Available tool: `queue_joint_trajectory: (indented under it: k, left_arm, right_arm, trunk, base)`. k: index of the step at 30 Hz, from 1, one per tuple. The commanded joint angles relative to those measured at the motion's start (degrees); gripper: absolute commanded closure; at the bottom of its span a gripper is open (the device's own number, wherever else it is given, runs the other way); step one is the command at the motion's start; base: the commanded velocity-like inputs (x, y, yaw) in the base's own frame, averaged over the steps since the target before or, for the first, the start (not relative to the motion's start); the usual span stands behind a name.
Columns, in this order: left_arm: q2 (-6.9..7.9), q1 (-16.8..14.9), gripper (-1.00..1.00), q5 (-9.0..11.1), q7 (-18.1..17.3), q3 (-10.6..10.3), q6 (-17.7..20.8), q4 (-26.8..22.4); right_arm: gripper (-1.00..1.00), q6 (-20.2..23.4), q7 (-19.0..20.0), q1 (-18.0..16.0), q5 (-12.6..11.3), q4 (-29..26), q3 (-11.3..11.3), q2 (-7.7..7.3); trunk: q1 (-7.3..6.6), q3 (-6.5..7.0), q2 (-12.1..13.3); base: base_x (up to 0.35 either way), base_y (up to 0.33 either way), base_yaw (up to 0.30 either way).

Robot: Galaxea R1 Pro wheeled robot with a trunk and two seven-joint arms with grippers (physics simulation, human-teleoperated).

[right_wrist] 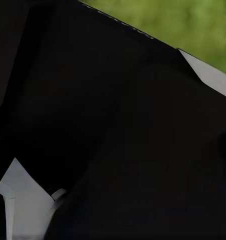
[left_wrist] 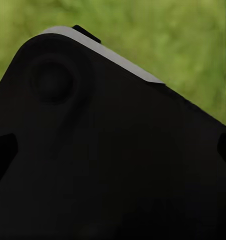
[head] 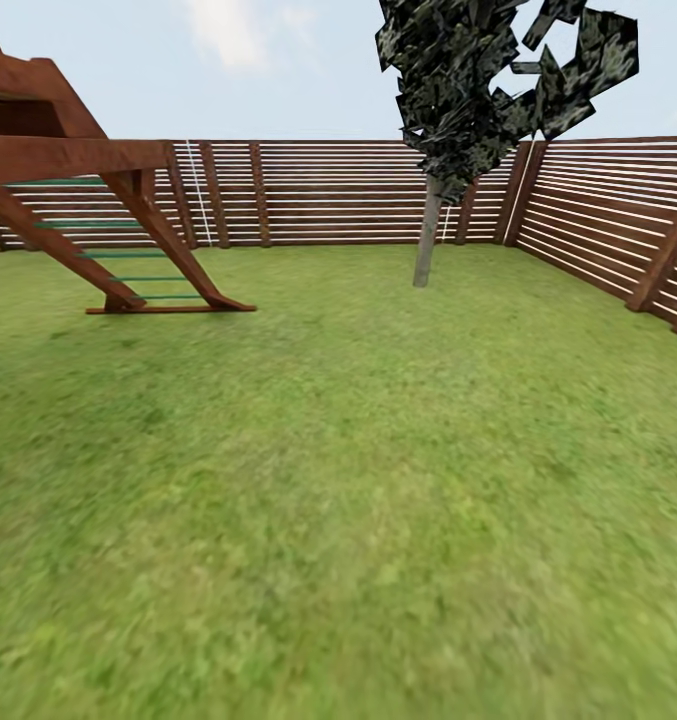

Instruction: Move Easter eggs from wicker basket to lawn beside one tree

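Nearest to you: both wrist cameras look onto dark robot bodywork. In the left wrist view a black rounded housing [left_wrist: 92,150] with a pale grey edge strip blocks most of the frame, with blurred green grass [left_wrist: 158,35] past it. In the right wrist view, black panels [right_wrist: 118,125] and pale grey patches sit close to the lens, with a sliver of grass [right_wrist: 183,25] at one corner. From this you can't tell the arms' pose, and you can't tell whether either tool is released or clenched; no fingers are discernible.

From your head camera, the lawn [head: 338,520] runs bare green from the near edge outward. Mid-distance on the left stands the wooden play tower [head: 68,170], its slanted ladder with green rungs [head: 128,255] footed on the grass.

Farther back, right of centre, the tree [head: 427,235] rises from the lawn: pale straight trunk, dark foliage [head: 488,80] speckled pale. It stands near the back corner of the garden.

Farthest: brown slatted fence [head: 318,195] across the back, turning along the right side [head: 618,220]. Pale sky with cloud above.
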Motion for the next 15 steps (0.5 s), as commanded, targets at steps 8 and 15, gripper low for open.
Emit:
queue_joint_trajectory:
  k: [8,15]
  left_arm:
    - [-0.01,-0.02,-1.0,0.21,0.1,-0.16,-0.16,0.0]
    - [-0.01,-0.02,-1.0,0.21,0.1,-0.16,-0.16,0.0]
  right_arm:
    - [-1.0,0.27,0.26,0.01,0.6,-0.17,-0.14,-0.01]
    - [-1.0,0.27,0.27,0.01,0.6,-0.17,-0.14,-0.01]
  trunk:
    - [0.03,-0.05,-0.02]
    - [0.03,-0.05,-0.02]
  base:
    - [0.343,0.0,0.0]
    - [0.343,0.0,0.0]
